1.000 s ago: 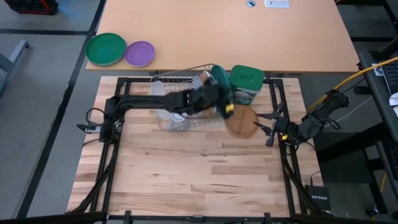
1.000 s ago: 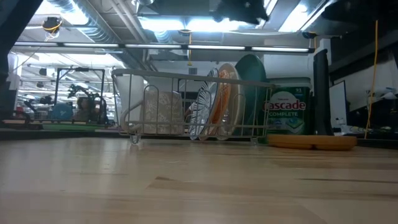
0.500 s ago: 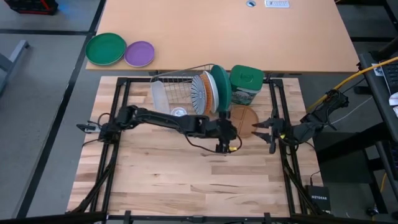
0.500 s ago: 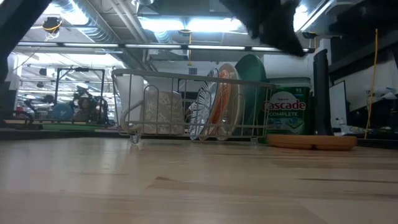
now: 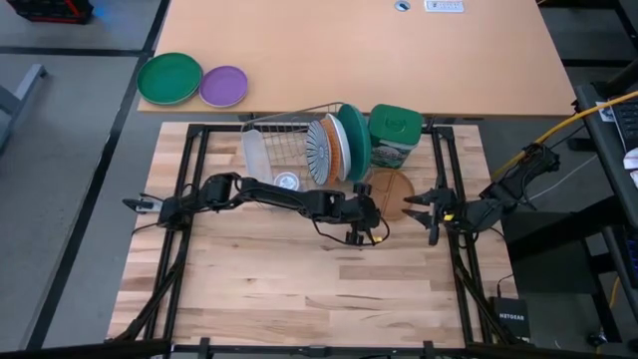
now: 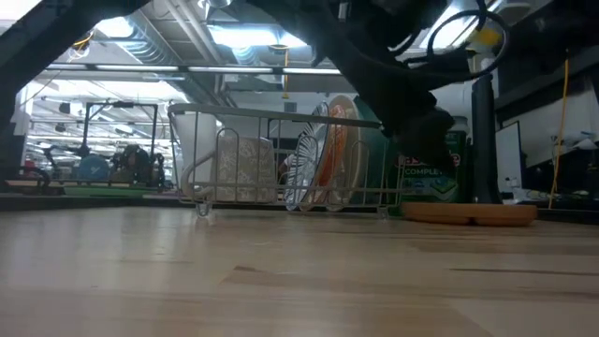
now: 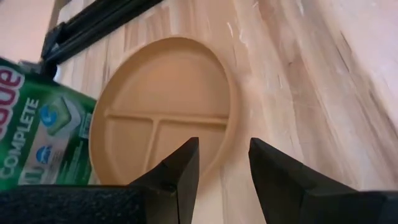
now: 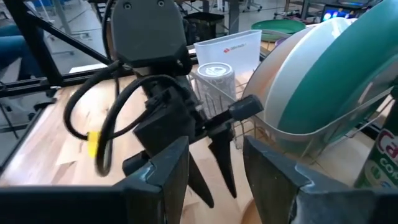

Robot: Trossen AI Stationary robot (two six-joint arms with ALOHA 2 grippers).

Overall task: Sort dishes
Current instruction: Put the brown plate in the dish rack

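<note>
A brown divided plate (image 5: 389,189) lies flat on the table beside a wire dish rack (image 5: 279,150). In the rack, a striped plate (image 5: 321,150), an orange plate (image 6: 337,154), a white plate (image 8: 292,87) and a large teal plate (image 5: 354,138) stand on edge. My left gripper (image 7: 221,165) hangs open just above the table at the brown plate's (image 7: 161,118) near rim, slanting down toward it, with nothing between its fingers. My right gripper (image 5: 414,207) waits open at the table's right side, pointing at the left gripper (image 8: 214,177).
A green lidded canister (image 5: 394,135) stands right of the rack, just behind the brown plate. A clear cup (image 5: 287,181) and a white container (image 5: 255,150) sit in the rack's left part. A green plate (image 5: 169,78) and a purple plate (image 5: 223,86) lie on the far desk.
My left gripper has swung from above the rack toward the table's near edge and come down to the brown plate's near rim, rolling its wrist on the way and staying open. My right gripper has rolled a little in place.
</note>
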